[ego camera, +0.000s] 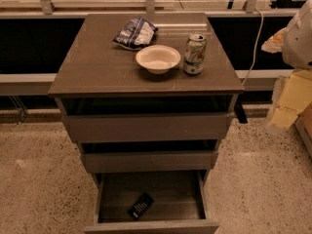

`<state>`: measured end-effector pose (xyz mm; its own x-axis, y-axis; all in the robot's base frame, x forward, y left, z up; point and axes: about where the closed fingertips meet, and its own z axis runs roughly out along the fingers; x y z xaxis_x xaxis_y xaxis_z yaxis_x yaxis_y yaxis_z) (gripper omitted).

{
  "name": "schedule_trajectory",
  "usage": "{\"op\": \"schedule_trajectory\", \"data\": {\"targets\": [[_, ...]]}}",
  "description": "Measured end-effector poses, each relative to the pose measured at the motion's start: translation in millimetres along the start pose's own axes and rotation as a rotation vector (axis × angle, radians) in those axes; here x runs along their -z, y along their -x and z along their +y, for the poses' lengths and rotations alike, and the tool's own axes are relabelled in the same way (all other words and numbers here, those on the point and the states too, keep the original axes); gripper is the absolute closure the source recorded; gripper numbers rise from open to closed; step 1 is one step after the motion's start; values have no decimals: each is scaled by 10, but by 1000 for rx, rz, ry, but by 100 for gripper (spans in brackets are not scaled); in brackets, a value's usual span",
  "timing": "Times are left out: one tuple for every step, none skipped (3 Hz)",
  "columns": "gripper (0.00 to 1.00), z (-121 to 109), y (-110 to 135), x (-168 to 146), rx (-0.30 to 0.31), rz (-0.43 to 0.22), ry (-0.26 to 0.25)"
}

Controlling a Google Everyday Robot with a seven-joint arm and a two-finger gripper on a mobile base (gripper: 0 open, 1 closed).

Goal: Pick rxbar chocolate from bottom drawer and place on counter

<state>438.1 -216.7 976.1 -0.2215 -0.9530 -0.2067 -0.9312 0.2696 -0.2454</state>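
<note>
Outset: we find the rxbar chocolate (141, 205) lying in the open bottom drawer (173, 194), not yet lifted to the worktop (92, 62), the end effector (286, 108) (fully open) well apart at right.

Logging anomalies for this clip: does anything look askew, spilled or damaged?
Nothing spilled or damaged. The bottom drawer stands pulled out, with the rxbar chocolate lying diagonally in it. On the counter the chip bag is crumpled. The gripper hangs at the right, beside the cabinet.
</note>
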Motion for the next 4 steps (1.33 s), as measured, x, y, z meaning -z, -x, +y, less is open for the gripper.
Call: {"op": "schedule_trajectory", "data": {"targets": [[0, 0, 0, 0, 0, 0, 0], [0, -84, 316, -458, 109, -35, 33], [0, 20, 773, -1275, 286, -98, 93], [0, 555, 935, -2372, 451, -202, 169]]}}
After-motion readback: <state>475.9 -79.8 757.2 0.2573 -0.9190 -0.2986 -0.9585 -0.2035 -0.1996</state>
